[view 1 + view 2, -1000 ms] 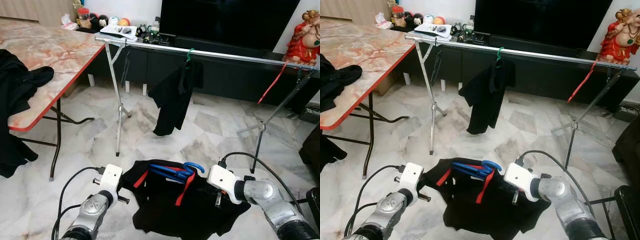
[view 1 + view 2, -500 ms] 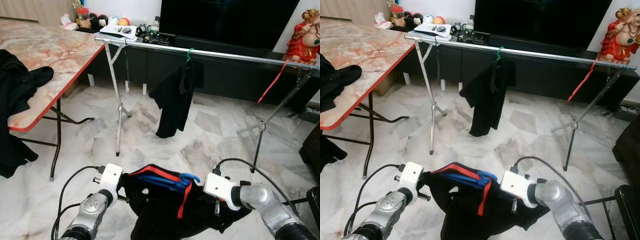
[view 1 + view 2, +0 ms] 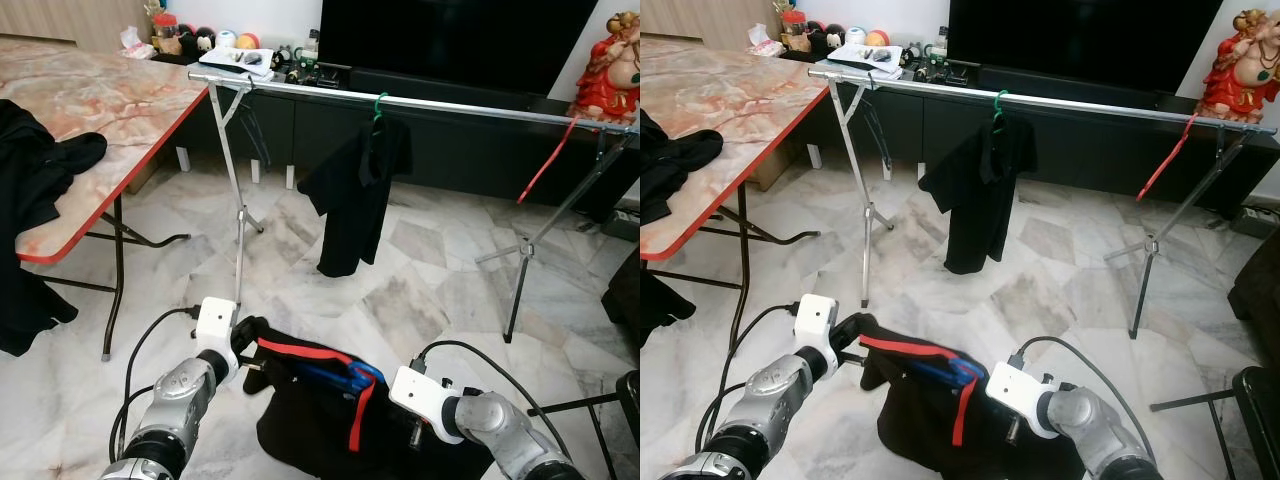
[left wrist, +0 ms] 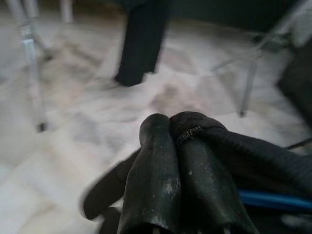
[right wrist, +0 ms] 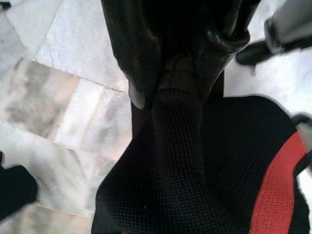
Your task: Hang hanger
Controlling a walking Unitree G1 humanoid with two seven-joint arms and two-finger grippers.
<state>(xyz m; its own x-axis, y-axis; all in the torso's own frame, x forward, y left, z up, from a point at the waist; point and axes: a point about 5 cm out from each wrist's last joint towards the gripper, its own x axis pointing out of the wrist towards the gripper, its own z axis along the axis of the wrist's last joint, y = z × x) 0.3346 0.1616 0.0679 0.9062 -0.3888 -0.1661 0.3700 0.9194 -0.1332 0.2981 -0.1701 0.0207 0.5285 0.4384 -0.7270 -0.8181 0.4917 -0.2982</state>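
**Black shirt on blue hanger held low between both grippers**

Across the marble floor runs a long metal rail carrying one hung black shirt; a marble-top table stands at left. Low in front, a black knit garment with red trim sags around the blue hanger. Left gripper is pinched closed on its fabric edge, arm bent inward. Right gripper clamps the knit too, forearm angled in.

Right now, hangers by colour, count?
Green hanger, on the rail with a black shirt: 1
Black hanger, bare on the rail: 1
Blue hanger, in the garment the grippers hold: 1
Total: 3
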